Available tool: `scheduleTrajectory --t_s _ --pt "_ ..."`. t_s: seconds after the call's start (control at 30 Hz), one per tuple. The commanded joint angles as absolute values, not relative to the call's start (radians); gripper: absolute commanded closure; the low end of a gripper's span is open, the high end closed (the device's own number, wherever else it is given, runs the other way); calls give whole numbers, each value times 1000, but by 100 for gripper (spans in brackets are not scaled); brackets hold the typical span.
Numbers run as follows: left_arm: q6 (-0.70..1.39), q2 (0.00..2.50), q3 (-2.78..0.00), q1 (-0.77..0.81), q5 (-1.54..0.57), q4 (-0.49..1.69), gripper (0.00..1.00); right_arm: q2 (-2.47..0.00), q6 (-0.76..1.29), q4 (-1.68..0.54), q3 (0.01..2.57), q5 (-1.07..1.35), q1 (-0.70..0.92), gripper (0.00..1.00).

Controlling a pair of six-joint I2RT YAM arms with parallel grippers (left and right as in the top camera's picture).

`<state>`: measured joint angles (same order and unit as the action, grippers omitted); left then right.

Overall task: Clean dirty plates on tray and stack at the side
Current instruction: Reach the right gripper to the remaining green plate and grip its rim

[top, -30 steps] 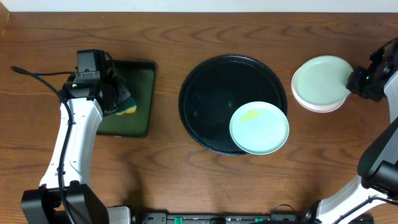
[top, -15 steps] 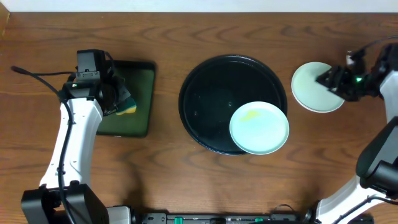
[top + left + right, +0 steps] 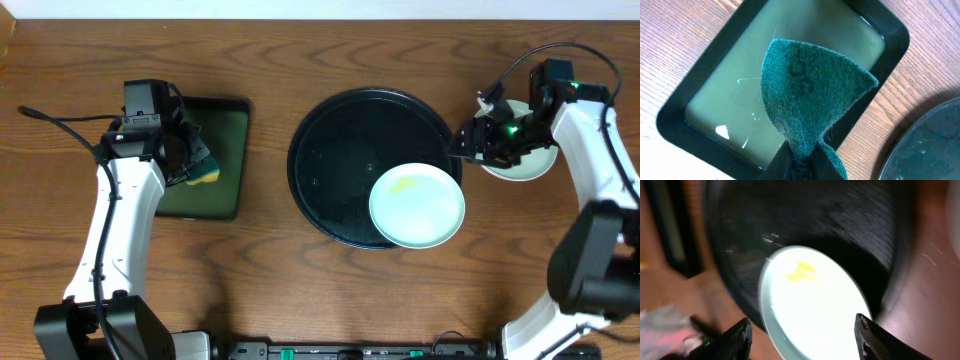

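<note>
The work surface is a dark wooden table (image 3: 300, 300), with a pale strip along its far edge. The round black tray (image 3: 330, 190) sits at mid-table and serves as the reference point.

Smeared plate (image 3: 417, 205): a pale mint plate lying in the tray's lower right part. A yellow smear shows left of its centre. Its edge reaches the tray's rim at the lower right. The rest of the tray floor, to the left and top, is bare and glossy.

Side plate (image 3: 528, 168): this pale ware sits on the table just off the tray's right rim. The right arm covers most of it, so whether it is one plate or a stack cannot be told.

Right gripper (image 3: 468, 140): it hangs over the tray's upper right rim, between the tray and the side plate. In the wrist view its fingers (image 3: 737, 339) stand wide apart with nothing between them, and the smeared plate lies below.

Left gripper (image 3: 192, 160): it is left of the tray, over the rectangular black tray (image 3: 225, 130). Its jaws are clamped on a green scouring sponge (image 3: 810, 95), which fans out above the green inside.

A band of bare wood separates the two trays. More open wood runs along the near side of the round tray.
</note>
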<state>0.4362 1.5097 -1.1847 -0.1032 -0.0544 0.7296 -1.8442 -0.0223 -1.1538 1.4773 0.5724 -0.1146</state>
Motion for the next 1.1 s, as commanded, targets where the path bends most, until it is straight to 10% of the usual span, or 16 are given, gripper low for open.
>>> scheduleTrajectory --t_s 0.0,0.13,0.2,1.07 --pt "419 1502 -1180 -109 -60 729 92 -1685 260 -1212 1479 155 -65 38" --pt "420 1502 -1180 -109 -60 729 92 -1541 508 -1317 1479 -131 39 34" --pt "420 1502 -1180 -109 -60 729 92 -1489 572 -1333 1478 -151 101 1" --pt "423 1502 -1180 -109 -68 732 92 -1458 1241 -1100 971 27 350 11"
